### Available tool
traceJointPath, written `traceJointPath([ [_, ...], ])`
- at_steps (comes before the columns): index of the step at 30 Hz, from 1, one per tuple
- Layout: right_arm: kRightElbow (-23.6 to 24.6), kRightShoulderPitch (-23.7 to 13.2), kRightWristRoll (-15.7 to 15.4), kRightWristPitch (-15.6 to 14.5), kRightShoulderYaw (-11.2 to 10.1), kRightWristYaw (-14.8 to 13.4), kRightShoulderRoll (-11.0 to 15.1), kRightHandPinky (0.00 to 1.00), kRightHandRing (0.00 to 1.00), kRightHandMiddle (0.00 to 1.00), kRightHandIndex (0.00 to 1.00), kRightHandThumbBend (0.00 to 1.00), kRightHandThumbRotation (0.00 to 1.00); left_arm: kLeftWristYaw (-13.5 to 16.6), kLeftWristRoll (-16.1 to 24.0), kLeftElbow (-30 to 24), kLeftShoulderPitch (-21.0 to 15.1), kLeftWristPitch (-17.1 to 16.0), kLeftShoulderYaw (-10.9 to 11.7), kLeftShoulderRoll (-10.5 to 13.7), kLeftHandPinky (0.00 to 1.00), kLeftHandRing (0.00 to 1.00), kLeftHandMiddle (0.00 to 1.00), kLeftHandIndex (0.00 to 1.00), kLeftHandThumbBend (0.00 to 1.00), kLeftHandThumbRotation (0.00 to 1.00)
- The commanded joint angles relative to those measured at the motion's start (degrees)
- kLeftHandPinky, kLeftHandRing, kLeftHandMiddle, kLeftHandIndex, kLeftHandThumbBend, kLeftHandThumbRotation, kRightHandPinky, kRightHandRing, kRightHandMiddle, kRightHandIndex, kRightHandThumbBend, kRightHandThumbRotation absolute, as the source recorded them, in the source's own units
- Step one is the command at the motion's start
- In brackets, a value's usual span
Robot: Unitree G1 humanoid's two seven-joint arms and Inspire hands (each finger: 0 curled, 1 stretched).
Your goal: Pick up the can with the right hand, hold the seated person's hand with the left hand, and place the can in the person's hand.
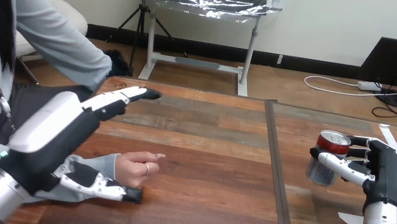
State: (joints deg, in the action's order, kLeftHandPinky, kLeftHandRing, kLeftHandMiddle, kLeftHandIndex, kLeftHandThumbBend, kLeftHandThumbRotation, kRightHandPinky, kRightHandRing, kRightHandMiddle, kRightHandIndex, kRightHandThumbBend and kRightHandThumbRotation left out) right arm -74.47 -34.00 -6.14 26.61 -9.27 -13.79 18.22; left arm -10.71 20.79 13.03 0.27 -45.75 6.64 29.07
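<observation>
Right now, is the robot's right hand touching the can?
Touching. The head view shows the right hand with thumb and fingers curled round the can.

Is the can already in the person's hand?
No, the can is gripped in the right hand, well apart from the person's hand.

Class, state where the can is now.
Head view, right side: the can is gripped by the right robot hand, well apart from the person's hand.
</observation>
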Motion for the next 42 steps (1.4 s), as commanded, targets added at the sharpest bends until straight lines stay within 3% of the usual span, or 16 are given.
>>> traceJointPath([
  [1,2.64,-6.29,0.11,1.13,0.16,-0.07,1.47,0.38,0.44,0.51,0.54,0.79,0.0,-0.59,0.42,2.1,-6.6,0.26,-1.39,3.06,0.76,0.86,0.86,0.85,1.0,0.17],
  [6,2.63,-6.34,-0.15,1.15,0.35,-0.15,1.63,0.38,0.44,0.51,0.54,0.79,0.0,-0.55,1.4,5.39,-8.59,-0.22,-2.4,4.68,0.76,0.84,0.85,0.84,1.0,0.18],
  [16,3.03,-6.16,-0.25,2.39,0.22,0.17,1.65,0.37,0.43,0.5,0.54,0.79,0.0,-1.24,4.13,10.05,-12.5,2.95,-4.81,7.24,0.77,0.84,0.85,0.84,1.0,0.2],
  [32,3.54,-6.11,0.15,3.17,-0.2,0.71,1.69,0.37,0.43,0.5,0.53,0.79,0.0,-0.52,7.76,18.0,-17.83,4.24,-9.24,8.68,0.76,0.82,0.84,0.82,1.0,0.07],
  [42,3.78,-5.91,-0.32,3.45,0.12,0.74,2.02,0.36,0.42,0.5,0.53,0.79,0.0,0.05,9.92,21.19,-20.0,4.07,-11.89,9.08,0.74,0.8,0.81,0.8,1.0,0.11],
])
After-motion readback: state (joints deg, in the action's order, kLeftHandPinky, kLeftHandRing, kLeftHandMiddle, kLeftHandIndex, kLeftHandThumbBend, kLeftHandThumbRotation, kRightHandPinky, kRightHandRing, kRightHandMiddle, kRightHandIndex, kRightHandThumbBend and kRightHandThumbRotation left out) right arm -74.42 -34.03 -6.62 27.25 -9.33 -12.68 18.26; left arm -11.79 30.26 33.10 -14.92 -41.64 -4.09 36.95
